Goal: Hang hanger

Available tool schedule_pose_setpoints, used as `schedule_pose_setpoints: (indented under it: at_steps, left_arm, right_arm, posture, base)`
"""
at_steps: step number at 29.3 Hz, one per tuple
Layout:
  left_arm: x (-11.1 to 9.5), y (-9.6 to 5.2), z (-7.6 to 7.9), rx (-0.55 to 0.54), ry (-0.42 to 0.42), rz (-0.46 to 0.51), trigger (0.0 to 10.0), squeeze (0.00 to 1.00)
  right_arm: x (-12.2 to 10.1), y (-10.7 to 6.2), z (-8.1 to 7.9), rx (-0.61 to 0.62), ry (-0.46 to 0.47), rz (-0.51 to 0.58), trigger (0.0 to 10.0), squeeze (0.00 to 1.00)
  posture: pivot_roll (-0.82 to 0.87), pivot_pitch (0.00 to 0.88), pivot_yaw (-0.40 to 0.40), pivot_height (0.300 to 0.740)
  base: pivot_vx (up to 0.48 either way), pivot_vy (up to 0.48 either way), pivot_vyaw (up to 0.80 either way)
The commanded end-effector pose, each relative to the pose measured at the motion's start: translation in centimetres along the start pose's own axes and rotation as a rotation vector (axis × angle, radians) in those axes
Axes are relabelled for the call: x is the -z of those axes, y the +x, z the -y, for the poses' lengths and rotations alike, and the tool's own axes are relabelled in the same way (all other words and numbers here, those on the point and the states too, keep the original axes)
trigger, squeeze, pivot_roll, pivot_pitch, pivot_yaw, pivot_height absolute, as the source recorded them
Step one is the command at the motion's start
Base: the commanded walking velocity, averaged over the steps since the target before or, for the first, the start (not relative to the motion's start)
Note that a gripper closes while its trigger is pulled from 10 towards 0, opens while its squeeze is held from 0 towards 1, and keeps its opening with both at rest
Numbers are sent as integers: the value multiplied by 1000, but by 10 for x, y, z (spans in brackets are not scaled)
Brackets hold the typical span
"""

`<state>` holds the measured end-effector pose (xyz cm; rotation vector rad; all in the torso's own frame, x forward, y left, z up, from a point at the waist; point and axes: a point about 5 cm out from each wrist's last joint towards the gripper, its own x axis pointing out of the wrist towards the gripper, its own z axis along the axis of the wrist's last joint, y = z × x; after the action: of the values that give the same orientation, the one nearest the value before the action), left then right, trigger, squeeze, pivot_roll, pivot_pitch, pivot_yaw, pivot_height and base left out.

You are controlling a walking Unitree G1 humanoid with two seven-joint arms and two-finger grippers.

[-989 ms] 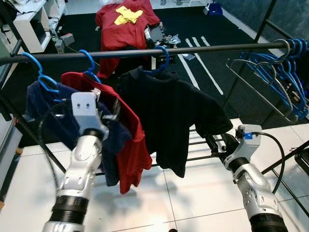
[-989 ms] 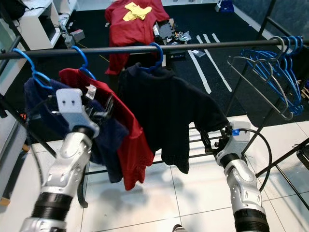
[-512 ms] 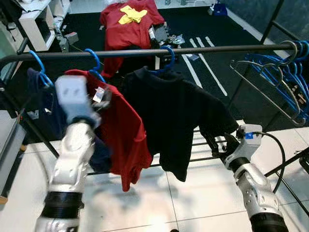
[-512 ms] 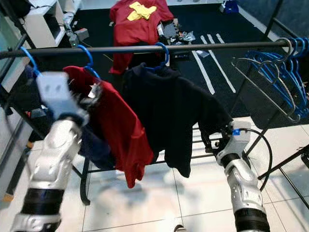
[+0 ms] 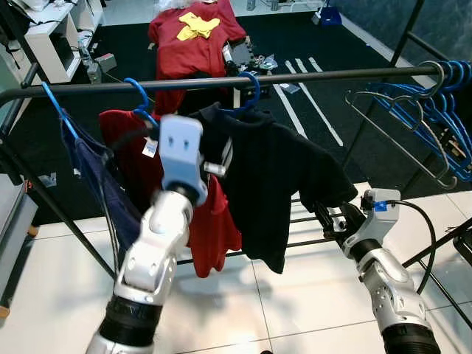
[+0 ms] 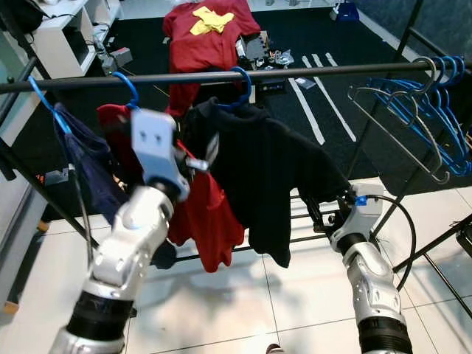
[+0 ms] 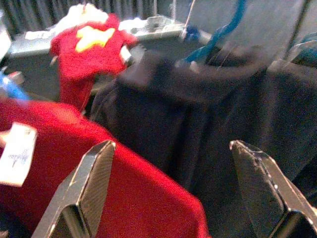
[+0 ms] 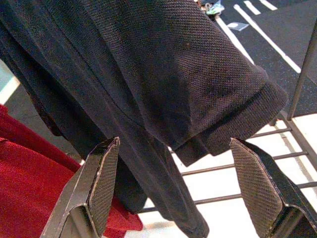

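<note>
Since the earlier frames the left gripper (image 7: 171, 191) has been swung from the navy garment (image 5: 96, 177) across to the red knit shirt (image 5: 210, 221) and black polo shirt on its blue plastic hanger (image 5: 249, 88), already hooked on the dark metal rail (image 5: 310, 74). Its fingers (image 7: 89, 183) are spread, empty, the polo's collar beyond them. The right gripper (image 8: 176, 198) is likewise open under the polo's sleeve; a fingertip could be snagged in the fabric and the hanger dragged off. No containers are seen.

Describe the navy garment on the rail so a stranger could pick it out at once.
Find the dark clothes rail running across the scene. Three garments hang from it on blue hangers; the navy garment is at the robot's far left, beside the red shirt. It alone hangs narrow and bunched.
</note>
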<state>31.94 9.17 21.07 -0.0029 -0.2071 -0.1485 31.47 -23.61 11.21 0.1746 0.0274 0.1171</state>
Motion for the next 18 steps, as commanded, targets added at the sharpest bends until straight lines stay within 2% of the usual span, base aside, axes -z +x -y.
schedule_pose_setpoints:
  at_steps: [1,4,7,15,18]
  left_arm:
    - [14,-2,-4,-73,7,-87,10000,0]
    - [20,-2,-4,-109,-3,-132,10000,0]
    - [26,0,0,-169,-60,-195,10000,0]
    - [23,5,11,-208,-76,-223,10000,0]
    - [15,7,19,-184,-107,-189,10000,0]
  right_arm:
    - [6,-1,0,6,16,-18,10000,0]
    - [6,-1,0,5,15,-18,10000,0]
    - [6,-1,-1,1,15,-17,10000,0]
    - [6,-1,-1,3,16,-15,10000,0]
    - [6,-1,-1,3,16,-14,10000,0]
  posture:
    - [-48,175,38,740]
    - [-46,175,37,740]
    - [-49,175,39,740]
    - [-52,176,41,740]
    - [-55,176,43,740]
  base:
    - [0,0,0]
    - [0,0,0]
    - [0,0,0]
    - [0,0,0]
    - [0,0,0]
